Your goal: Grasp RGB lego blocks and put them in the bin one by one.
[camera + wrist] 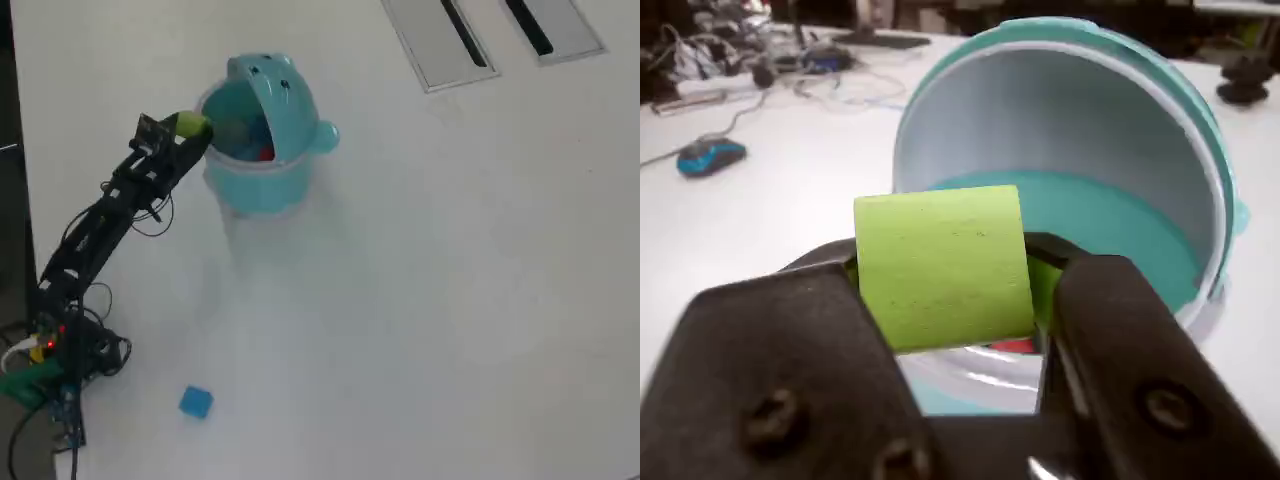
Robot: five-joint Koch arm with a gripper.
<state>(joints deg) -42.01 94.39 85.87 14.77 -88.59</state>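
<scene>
Here we see the end effector (945, 300) gripping the yellow-green block (943, 265) at the bin (262, 175) rim's nine o'clock; red block (266, 153) half hidden inside; blue block (196, 402) on white surface (450, 300).

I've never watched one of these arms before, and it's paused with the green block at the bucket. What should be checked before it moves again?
1. Gripper shut on the yellow-green block: ok.
2. Block over the bin opening: not ok, overhead it sits at the rim's left edge.
3. Bin flap raised, opening free: ok.
4. Red block already inside the bin: ok.
5. Blue block waiting on the table, apart from the arm: ok.
6. Height of block above rim: cannot tell.
</scene>
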